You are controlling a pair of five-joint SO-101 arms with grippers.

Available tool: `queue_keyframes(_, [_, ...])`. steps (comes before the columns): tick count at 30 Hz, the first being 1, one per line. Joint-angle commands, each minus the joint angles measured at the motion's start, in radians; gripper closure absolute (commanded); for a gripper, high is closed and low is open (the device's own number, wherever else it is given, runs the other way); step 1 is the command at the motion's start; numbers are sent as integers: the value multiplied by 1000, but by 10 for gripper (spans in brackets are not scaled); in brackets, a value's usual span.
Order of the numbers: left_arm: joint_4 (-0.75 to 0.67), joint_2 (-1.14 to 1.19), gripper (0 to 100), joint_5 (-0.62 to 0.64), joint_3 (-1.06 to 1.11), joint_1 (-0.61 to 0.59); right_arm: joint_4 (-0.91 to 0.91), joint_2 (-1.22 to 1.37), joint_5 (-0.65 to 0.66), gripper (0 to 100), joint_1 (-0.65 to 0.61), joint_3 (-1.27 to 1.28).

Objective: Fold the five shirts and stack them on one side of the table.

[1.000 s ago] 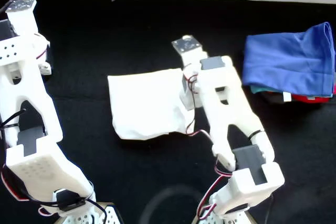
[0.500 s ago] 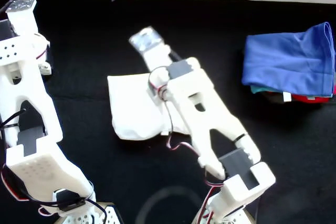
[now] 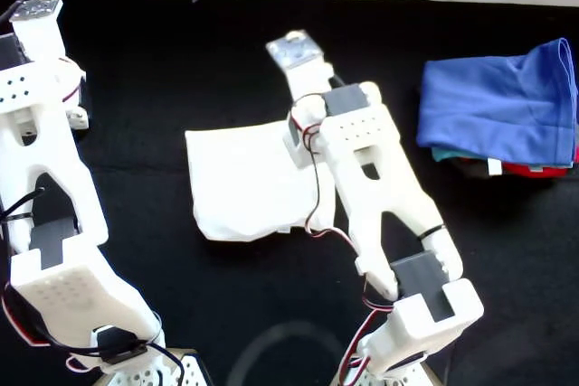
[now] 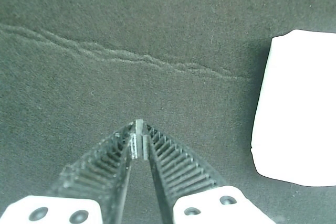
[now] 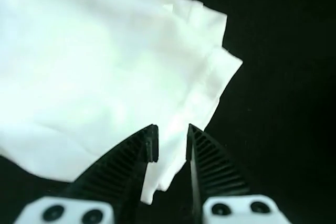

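Black table [image 3: 136, 88]; right tool [image 5: 170, 144] swung right over shirt [image 3: 240, 178].

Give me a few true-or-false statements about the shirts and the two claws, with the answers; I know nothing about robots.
1. A white shirt lies in the middle of the black table. True.
2. The blue shirt sits under the red shirt. False: the blue one lies on top of the red one.
3. The left gripper is shut, over bare table. True.
4. The right gripper holds the blue shirt. False: it is open, above the white shirt's edge.
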Motion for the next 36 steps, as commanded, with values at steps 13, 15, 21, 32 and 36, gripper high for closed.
queue_keyframes(13, [3, -56, 990, -2, -38, 31, 1, 38, 74, 991, 199, -13])
queue_keyframes(15, [3, -56, 990, 0, -38, 38, -2, 85, 69, 991, 185, -21])
queue_keyframes(21, [3, -56, 990, 0, -38, 41, -4, 116, 68, 991, 96, -70])
queue_keyframes(32, [3, -54, 990, 0, -38, 39, -2, 203, 68, 991, 16, -180])
queue_keyframes(36, [2, -54, 990, 0, -38, 38, 5, 211, 68, 991, 13, -177])
